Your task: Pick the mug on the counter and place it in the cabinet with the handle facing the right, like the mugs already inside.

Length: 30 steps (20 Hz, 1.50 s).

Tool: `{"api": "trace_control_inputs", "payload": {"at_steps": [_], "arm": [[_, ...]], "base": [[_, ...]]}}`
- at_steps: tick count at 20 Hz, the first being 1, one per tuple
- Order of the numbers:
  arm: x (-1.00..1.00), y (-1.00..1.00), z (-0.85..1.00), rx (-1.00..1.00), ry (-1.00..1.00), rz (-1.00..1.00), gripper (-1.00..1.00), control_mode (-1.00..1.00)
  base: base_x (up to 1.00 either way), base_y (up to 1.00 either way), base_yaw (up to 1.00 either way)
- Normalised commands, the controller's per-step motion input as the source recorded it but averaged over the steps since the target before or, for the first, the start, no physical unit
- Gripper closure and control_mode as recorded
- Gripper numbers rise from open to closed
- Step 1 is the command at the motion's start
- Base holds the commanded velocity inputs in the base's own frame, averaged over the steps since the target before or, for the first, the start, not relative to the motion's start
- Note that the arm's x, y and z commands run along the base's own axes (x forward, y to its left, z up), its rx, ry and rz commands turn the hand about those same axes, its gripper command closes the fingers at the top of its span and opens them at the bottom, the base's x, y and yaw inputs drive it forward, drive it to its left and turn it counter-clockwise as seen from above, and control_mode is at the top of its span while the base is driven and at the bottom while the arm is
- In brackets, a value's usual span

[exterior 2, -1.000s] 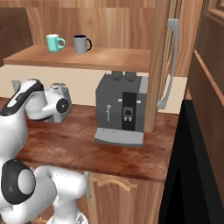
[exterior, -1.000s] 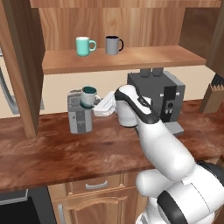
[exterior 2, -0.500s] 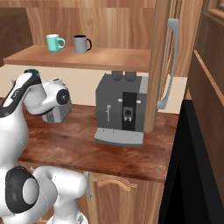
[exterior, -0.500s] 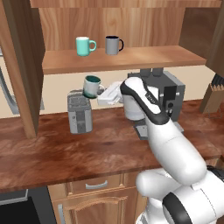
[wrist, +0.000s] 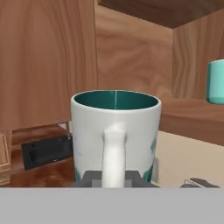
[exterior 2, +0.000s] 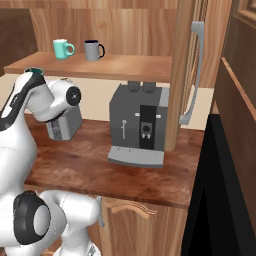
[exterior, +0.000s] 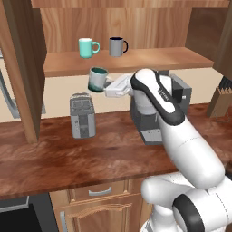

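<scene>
- Nearest you, the counter runs left to right as a dark reddish-brown worktop, with lighter wooden drawers below it.
- On it you see a grey toaster to the left and a dark grey coffee machine to the right, well apart from each other.
- Above the toaster, the gripper holds the mug in the air, just below the front edge of the cabinet shelf.
- In the hand view, the mug sits upright with its teal inside showing, and the handle points straight back at the camera.
- The fingers are clamped on the mug at its handle side; the tips themselves are mostly hidden behind it.
- Farther back, the cabinet holds 2 mugs on its shelf: a mint mug on the left and a grey mug with a black handle beside it.
- Both of those have their handles facing right.
</scene>
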Motion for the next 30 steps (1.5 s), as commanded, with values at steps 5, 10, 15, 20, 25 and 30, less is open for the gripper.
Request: {"api": "trace_control_inputs", "payload": {"at_steps": [5,10,15,20,25,30], "arm": [[-0.05,-0.06,0.46,0.00,0.05,0.05,1.00,-1.00],[-0.01,-0.08,0.41,0.00,0.05,0.05,1.00,-1.00],[-0.01,-0.13,0.36,-0.02,0.02,0.03,1.00,-1.00],[0.00,-0.20,0.31,-0.06,0.00,0.01,1.00,-1.00],[-0.01,-0.18,0.31,-0.07,0.00,0.02,1.00,-1.00],[-0.04,-0.20,0.17,-0.09,0.00,0.01,1.00,-1.00]], "base": [[0.00,0.00,0.00],[0.00,0.00,0.00],[0.00,0.00,0.00],[0.00,0.00,0.00],[0.00,0.00,0.00],[0.00,0.00,0.00]]}}
